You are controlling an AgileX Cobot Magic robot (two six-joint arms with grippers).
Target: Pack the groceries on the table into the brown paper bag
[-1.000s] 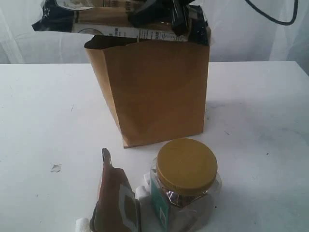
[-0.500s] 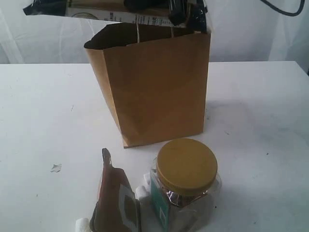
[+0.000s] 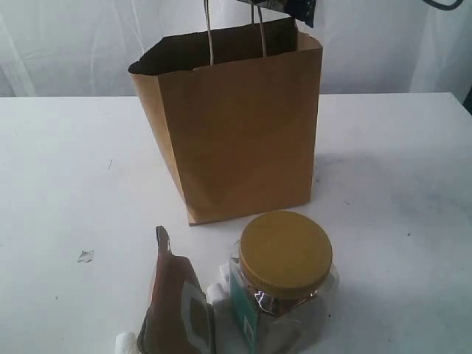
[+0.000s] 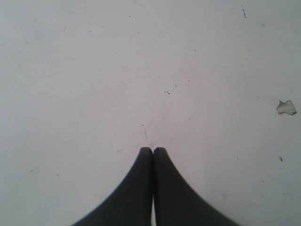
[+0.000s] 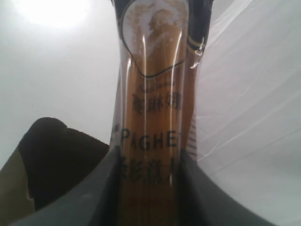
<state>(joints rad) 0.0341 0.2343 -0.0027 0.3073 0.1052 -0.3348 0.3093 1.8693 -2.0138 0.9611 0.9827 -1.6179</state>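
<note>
Right gripper [image 5: 149, 159] is clamped on the spaghetti packet [image 5: 150, 94], jaws narrow and pressing both long sides, with the packet running lengthwise out from the fingers. It hangs above the brown paper bag [image 3: 243, 147]. In the exterior view only a navy corner shows, over the bag's rear rim and just beside the handles [image 3: 209, 37]. The wrist view shows the dark bag mouth below and to one side of the packet, so I'd say it isn't centred over the mouth yet. Left gripper [image 4: 153, 151] is fully closed, holds nothing and sits over bare table [image 3: 66, 162] away from the bag. Step in hand looks like the drop-in. Suggest tipping the packet end-down, bringing that end inside the rim between the handles and the bag's side wall, then lowering before letting go. The bag is light paper with nothing bracing it, so a snag on the rim or a handle loop could likely tip or drag it. Lean the packet into a bag corner to leave floor space. The jar with mustard lid [image 3: 284, 254] and brown-orange pouch [image 3: 177, 299] are still on the table in front of the bag, close together. Can't tell whether anything is in the bag already.
</note>
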